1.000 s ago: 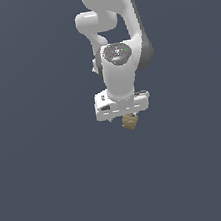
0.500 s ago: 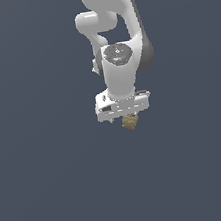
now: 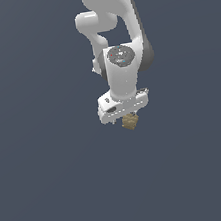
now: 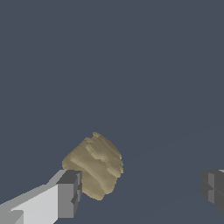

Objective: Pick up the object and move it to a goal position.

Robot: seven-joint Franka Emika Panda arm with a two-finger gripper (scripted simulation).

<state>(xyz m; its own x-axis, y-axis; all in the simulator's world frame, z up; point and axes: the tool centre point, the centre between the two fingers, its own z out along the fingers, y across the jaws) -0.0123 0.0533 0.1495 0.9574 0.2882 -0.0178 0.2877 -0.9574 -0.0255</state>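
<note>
The gripper (image 4: pixel 142 190) is wide open, holding nothing. The tan lumpy object (image 4: pixel 94 166) sits against 1 finger (image 4: pixel 70 193), well apart from the other; contact seems likely but isn't certain

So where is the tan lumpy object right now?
In the exterior view the tan lumpy object sits just under the white gripper; the wrist view shows it beside one finger, jaws wide apart.

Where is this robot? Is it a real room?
Probably not: it looks like a computer simulation. The floor is plain flat grey, with only a white robot arm and a lumpy tan object by its pincer.
</note>
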